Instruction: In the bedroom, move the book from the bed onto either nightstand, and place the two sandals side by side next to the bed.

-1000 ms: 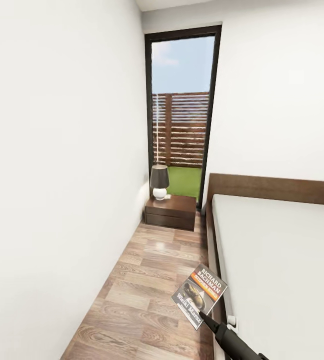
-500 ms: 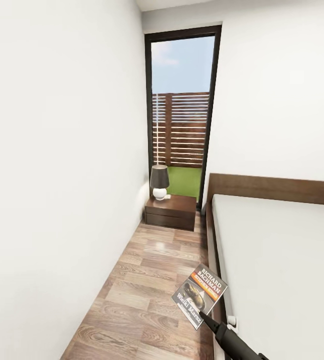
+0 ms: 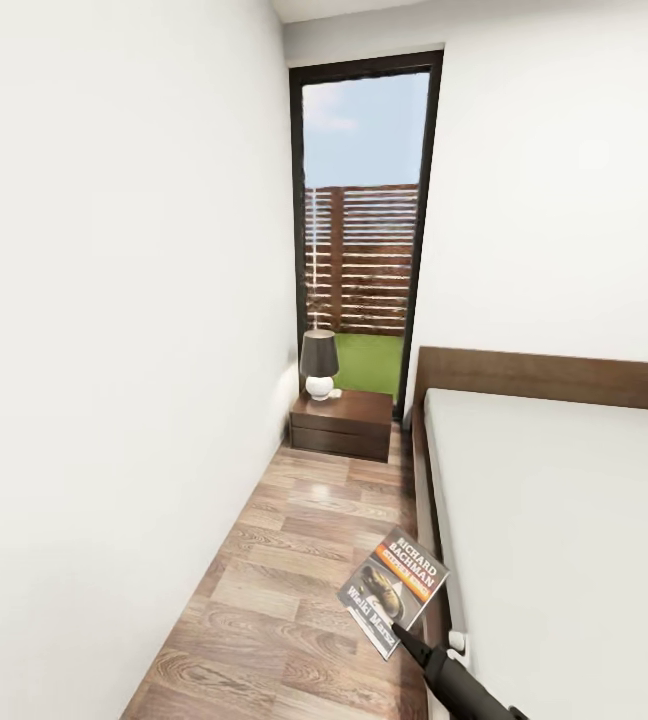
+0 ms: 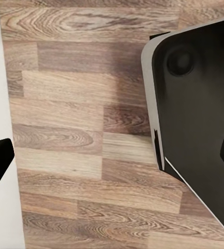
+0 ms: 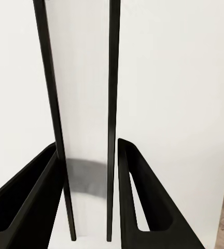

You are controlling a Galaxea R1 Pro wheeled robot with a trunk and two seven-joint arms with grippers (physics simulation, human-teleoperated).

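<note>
Holding book (image 3: pixel 392 592) edge-on in right hand (image 3: pixel 410 642) | tilted above floor (image 3: pixel 294 560) beside bed (image 3: pixel 554 520)

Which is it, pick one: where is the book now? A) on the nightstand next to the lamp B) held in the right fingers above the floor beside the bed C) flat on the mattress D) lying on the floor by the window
B: the book is clamped by the right gripper, tilted above the floor beside the bed, short of the nightstand.
</note>
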